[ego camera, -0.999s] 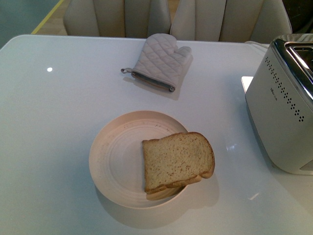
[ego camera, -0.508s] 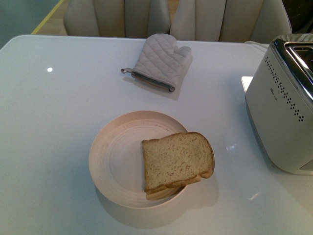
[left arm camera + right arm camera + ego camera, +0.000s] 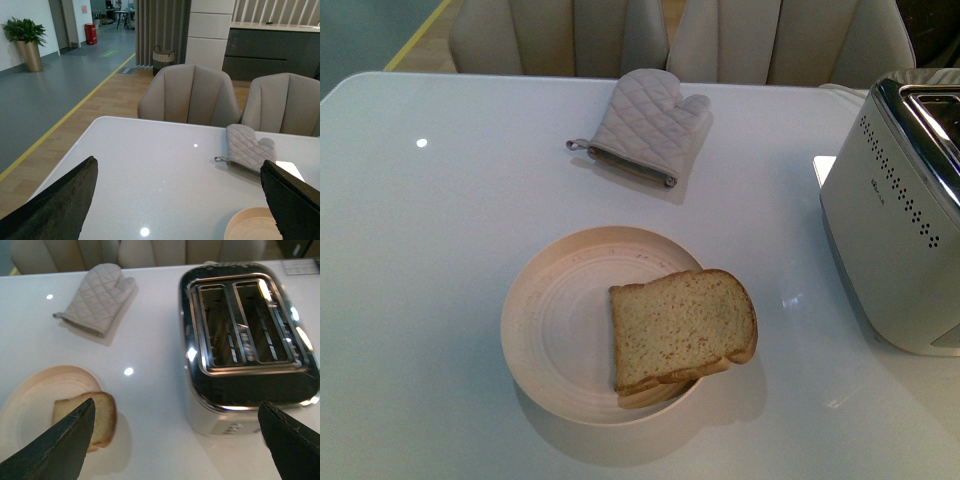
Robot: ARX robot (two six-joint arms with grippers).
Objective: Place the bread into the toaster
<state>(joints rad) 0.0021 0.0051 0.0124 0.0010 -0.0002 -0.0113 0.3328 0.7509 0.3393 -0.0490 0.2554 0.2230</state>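
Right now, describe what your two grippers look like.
Only the finger ends show, in the wrist views. The left gripper has two black, wedge-shaped fingers tapering to blunt tips, with a matte, slightly fuzzy surface. The right gripper has matching black fingers bearing faint pale scratches. No cables, markings or arm links are visible; the front view shows neither arm.

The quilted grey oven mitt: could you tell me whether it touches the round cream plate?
Apart. The front view shows bare white table between the quilted grey oven mitt and the round cream plate.

Soft overhead light, glints on table (image 3: 440, 220)
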